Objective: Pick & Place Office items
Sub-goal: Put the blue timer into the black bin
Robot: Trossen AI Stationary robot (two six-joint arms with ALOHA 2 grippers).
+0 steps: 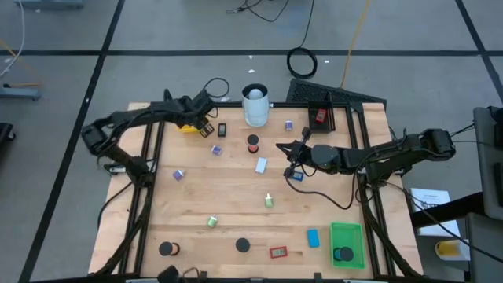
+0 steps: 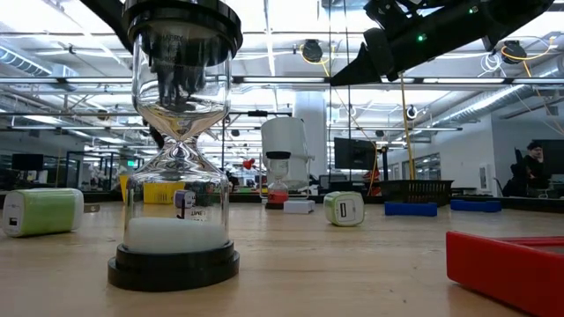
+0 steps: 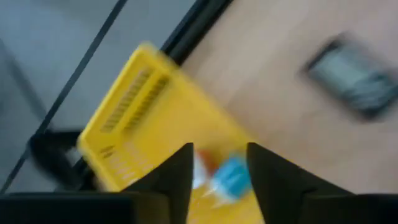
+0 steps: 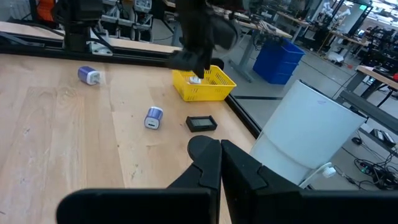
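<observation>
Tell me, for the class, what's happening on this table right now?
A two-armed robot is sorting small office items into trays. The left gripper hangs over the yellow tray at the table's far left, small blue and white pieces lying in the tray below its fingers. The right gripper waits shut and empty near the table's middle. Many pieces are not yet in trays; the green tray holds a black-capped sand timer.
</observation>
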